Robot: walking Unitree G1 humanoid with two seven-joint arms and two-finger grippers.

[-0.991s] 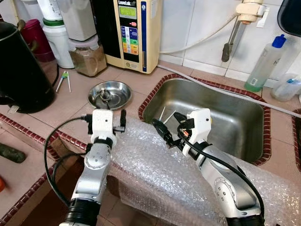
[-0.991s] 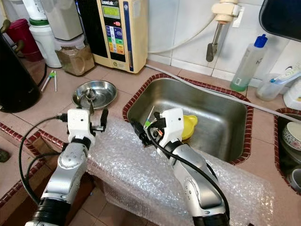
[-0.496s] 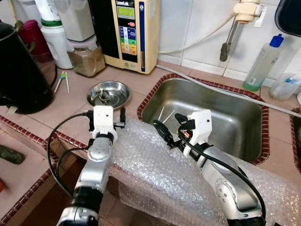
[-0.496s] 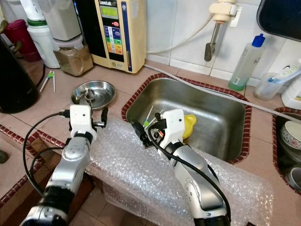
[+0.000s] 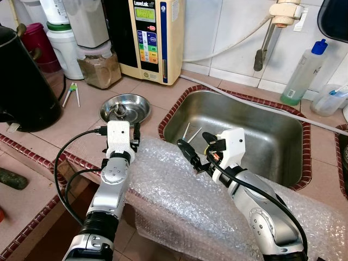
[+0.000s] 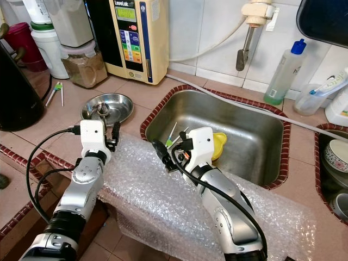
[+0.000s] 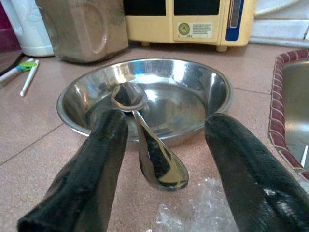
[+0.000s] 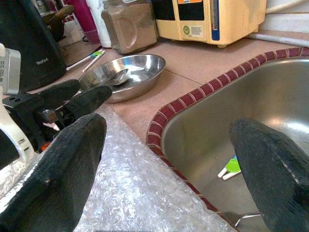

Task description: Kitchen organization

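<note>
spoon [image 7: 145,140] in steel bowl [image 7: 203,82], handle pointing out over the rim toward left gripper [image 7: 161,159].
left fingers [image 7: 91,164] spread either side of the handle; right gripper [image 8: 169,159] fingers spread at sink [image 5: 283,157] edge.

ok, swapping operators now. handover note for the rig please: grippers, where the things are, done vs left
Left gripper: open, empty, at the counter edge, fingers either side of the spoon handle sticking out of the steel bowl.
Right gripper: open, empty, over the bubble wrap at the sink near rim.
In the sink: a yellow item and white-and-green utensils.
Done: nothing grasped yet.
Left: likely close on the spoon, then clear the sink.
</note>
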